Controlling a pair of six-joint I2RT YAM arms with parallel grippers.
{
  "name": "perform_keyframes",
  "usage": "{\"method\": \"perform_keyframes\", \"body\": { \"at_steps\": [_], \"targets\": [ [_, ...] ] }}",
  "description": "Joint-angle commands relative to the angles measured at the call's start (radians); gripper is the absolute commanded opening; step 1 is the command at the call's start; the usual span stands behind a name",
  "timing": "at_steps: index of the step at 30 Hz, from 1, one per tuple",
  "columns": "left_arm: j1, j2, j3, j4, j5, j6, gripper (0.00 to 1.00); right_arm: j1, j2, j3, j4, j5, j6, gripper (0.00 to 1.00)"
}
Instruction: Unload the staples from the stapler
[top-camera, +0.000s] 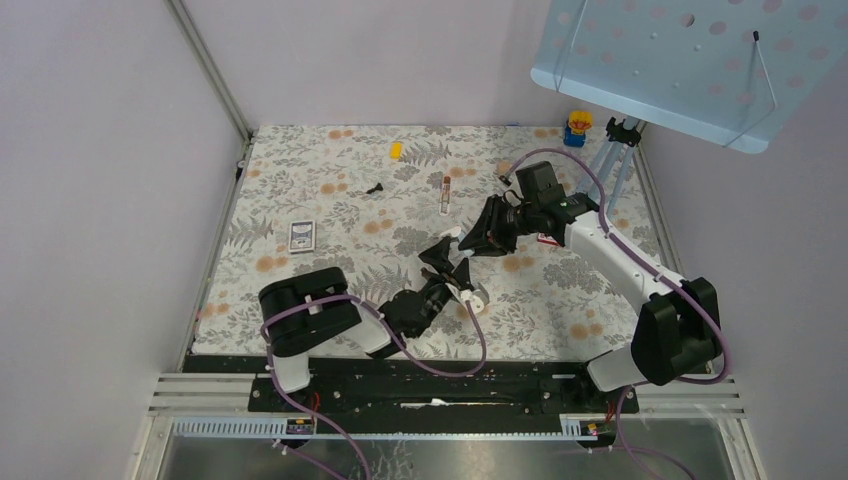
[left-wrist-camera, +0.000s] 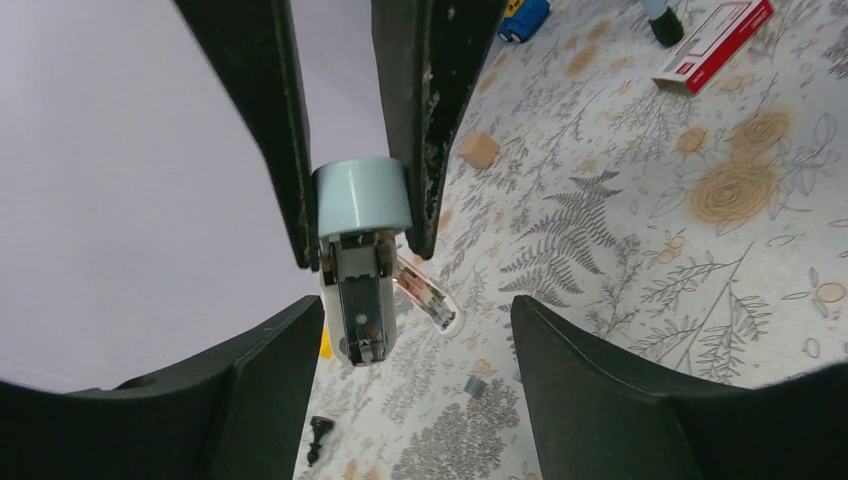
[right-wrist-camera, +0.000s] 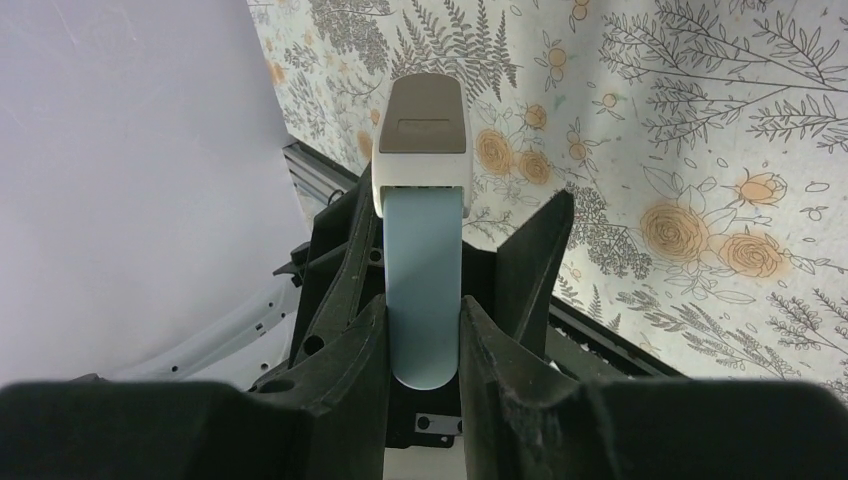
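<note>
A light-blue stapler (right-wrist-camera: 425, 290) with a white and taupe end is held in the air, and my right gripper (right-wrist-camera: 425, 310) is shut on its body. In the left wrist view the stapler (left-wrist-camera: 362, 195) points down at the camera, and its metal magazine (left-wrist-camera: 358, 300) shows below the blue cap. My left gripper (left-wrist-camera: 415, 305) is open, its fingers (left-wrist-camera: 260, 380) standing either side of the stapler's lower end without touching it. No staples can be made out in the magazine. From above, the two grippers (top-camera: 470, 240) (top-camera: 448, 262) meet over the middle of the floral mat.
On the mat (top-camera: 330, 220) lie a coppery tube (left-wrist-camera: 425, 295), a small grey piece (left-wrist-camera: 474, 385), a black screw (left-wrist-camera: 318, 435), a tan block (left-wrist-camera: 480, 150), a red and white box (left-wrist-camera: 715, 40) and a card (top-camera: 302, 236). A blue perforated panel (top-camera: 690, 60) hangs at back right.
</note>
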Motion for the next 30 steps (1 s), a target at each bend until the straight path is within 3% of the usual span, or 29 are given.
{"method": "perform_keyframes", "body": {
  "at_steps": [1,13,30],
  "targets": [
    [-0.003,0.035,0.042,0.134,-0.034,0.092,0.70,-0.003,-0.044,0.025,-0.053,-0.050,-0.045,0.00],
    [0.000,0.072,0.068,0.137,-0.067,0.138,0.66,-0.003,-0.089,0.004,-0.143,-0.087,-0.108,0.00],
    [0.000,0.068,0.092,0.139,-0.100,0.170,0.64,-0.004,-0.080,-0.065,-0.131,-0.132,-0.131,0.00]
  ]
}}
